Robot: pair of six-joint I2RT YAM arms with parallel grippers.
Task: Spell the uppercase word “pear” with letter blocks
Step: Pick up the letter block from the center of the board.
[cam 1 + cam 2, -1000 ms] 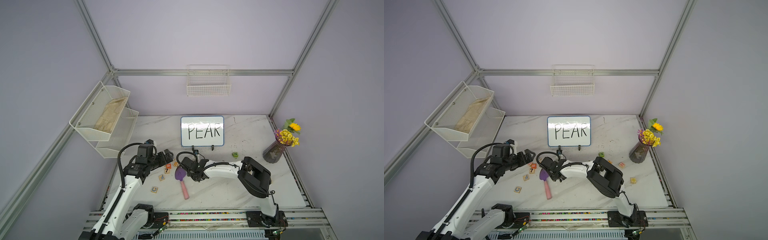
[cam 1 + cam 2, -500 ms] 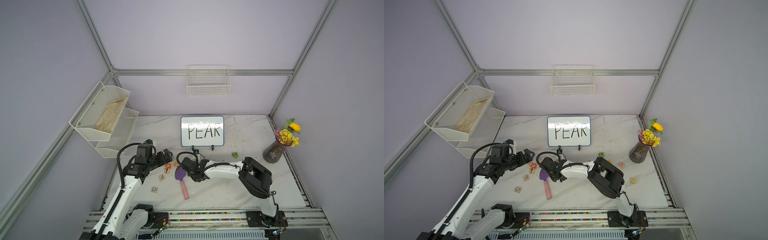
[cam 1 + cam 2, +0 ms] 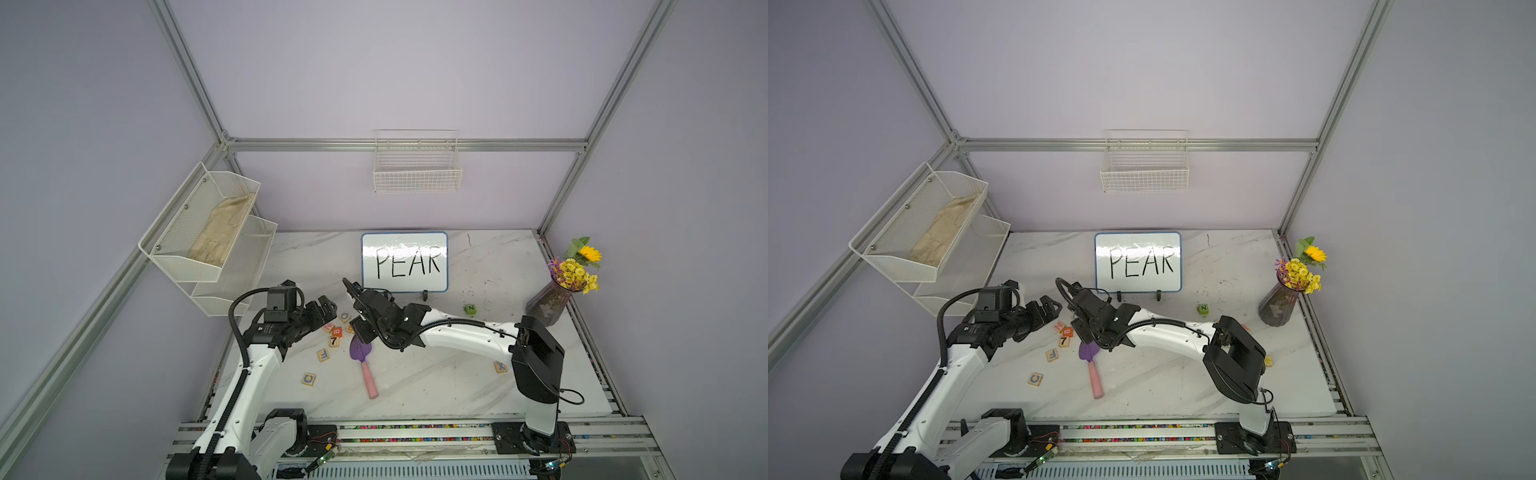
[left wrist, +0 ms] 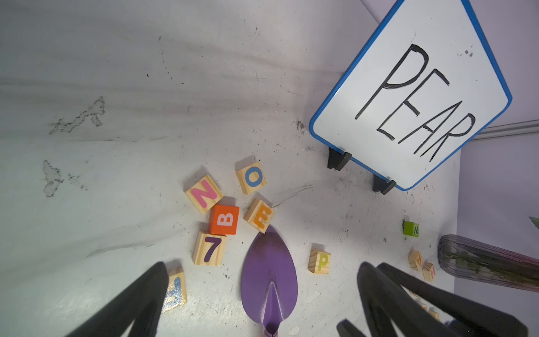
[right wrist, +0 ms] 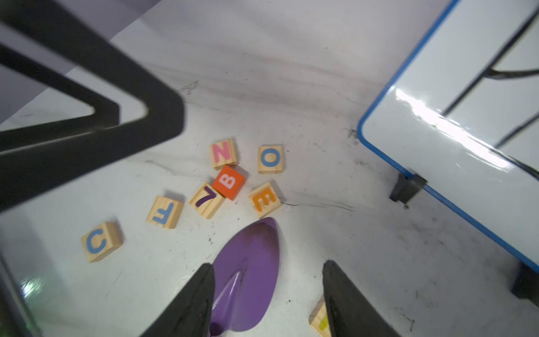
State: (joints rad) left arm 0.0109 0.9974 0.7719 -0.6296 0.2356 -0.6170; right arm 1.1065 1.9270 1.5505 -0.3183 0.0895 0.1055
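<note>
Your right gripper (image 5: 268,264) hangs over the smooth purple trowel blade (image 5: 250,248), jaws part-way apart, gripping nothing; forearm reaches across, elbow bent. E block (image 5: 264,200) — pale grainy wood cube, orange painted capital — sits ahead of its tips at the blade's point. P block (image 5: 319,321) beside one finger, mostly cut off. Your left gripper (image 4: 261,267) is spread wide, empty; A block (image 4: 414,258), small, tilted, hard to read, lies well beyond one finger, by the ribbed vase (image 4: 490,262).

Top views overlook everything; close wrist views share the trowel (image 4: 268,274).
</note>
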